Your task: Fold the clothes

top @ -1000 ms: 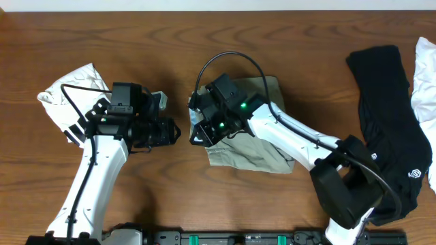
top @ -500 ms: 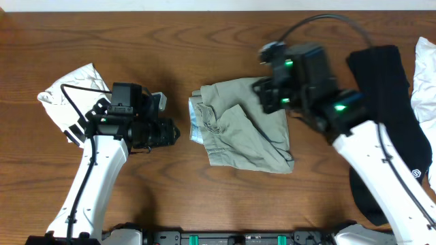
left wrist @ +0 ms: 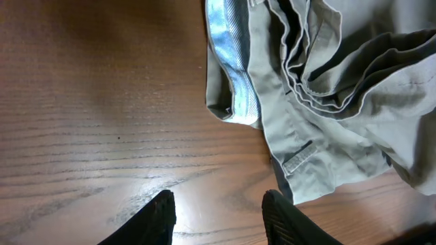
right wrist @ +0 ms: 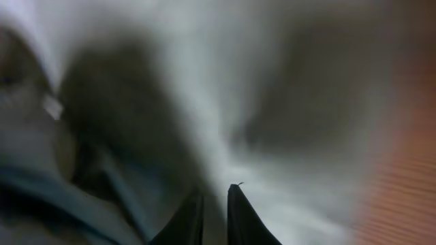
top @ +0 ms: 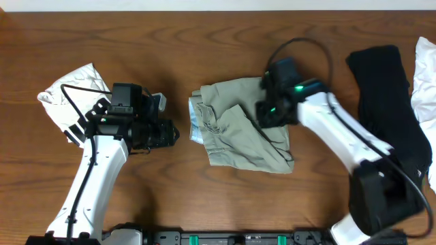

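An olive-green garment (top: 235,133) lies bunched and partly folded in the middle of the wooden table. It fills the upper right of the left wrist view (left wrist: 327,88), showing a pale blue waistband lining. My left gripper (top: 170,133) (left wrist: 218,211) is open and empty, just left of the garment and well above bare wood. My right gripper (top: 266,112) is above the garment's right part. In the blurred right wrist view its fingers (right wrist: 214,211) are almost together with fabric right below them. I see no fold of cloth between them.
A white garment (top: 75,85) lies at the left, partly under my left arm. A black garment (top: 388,102) stretches down the right side. Another white garment (top: 426,75) sits at the right edge. The table's (top: 204,197) far edge runs along the top.
My right arm left the garment's left edge, swung up and to the right, and is now above the garment's right part. The left arm and the garment have not moved.
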{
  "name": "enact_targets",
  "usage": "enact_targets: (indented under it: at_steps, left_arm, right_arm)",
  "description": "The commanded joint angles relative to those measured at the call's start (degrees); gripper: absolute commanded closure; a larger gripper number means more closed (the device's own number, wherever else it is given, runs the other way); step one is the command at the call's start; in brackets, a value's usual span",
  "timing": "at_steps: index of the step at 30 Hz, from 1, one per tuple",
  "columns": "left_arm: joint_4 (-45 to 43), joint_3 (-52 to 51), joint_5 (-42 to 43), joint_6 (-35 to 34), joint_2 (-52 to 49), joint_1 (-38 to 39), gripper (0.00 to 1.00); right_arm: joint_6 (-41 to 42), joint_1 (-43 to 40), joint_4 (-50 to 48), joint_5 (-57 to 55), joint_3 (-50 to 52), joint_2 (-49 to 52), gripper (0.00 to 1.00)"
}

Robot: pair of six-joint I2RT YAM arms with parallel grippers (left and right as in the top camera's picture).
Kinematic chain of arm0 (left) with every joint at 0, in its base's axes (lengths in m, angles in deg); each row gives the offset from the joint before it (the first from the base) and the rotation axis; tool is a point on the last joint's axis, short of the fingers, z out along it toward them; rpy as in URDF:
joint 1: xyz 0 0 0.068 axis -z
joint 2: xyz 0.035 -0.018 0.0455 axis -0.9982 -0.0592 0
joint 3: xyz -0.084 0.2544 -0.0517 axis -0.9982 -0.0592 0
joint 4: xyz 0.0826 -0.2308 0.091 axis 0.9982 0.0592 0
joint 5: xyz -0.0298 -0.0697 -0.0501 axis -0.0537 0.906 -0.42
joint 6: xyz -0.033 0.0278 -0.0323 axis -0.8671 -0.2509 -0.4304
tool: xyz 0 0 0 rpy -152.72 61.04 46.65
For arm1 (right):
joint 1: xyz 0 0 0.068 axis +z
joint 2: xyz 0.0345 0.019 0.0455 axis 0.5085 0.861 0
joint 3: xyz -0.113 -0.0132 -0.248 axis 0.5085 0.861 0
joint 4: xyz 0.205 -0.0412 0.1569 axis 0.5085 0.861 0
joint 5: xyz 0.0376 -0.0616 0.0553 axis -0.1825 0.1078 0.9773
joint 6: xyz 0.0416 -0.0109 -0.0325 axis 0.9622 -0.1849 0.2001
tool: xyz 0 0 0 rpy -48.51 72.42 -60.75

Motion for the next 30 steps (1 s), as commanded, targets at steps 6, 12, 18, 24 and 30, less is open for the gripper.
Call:
enact_targets:
  at_steps: [6,12,18,24,30]
  left_arm:
    - [0.4,0.3,-0.3,0.1,0.8,-0.4,0.55]
    - [0.4,0.3,-0.3,0.1,0.8,-0.4,0.56]
    - [-0.7,0.4,10.2,0.1,1.6,-0.4,0.56]
    - [-5.7,0.4,21.4,-1.2,4.8,4.3,0.56]
    - [-6.1,0.3,13.4,-5.9,3.5,15.9,0.57]
  right_arm:
    - [-16.3,7.2,-0.4,17.0,0.2,1.4,0.88]
    - [-14.3,3.3,-0.7,13.5,0.0,-0.3,0.85]
    - [-10.6,-2.1,-9.1,10.9,0.0,-3.6,0.84]
    - [-8.5,-4.8,-22.9,1.2,0.0,-5.5,0.83]
    - [-8.5,-6.0,-27.2,-8.5,0.0,-1.2,0.84]
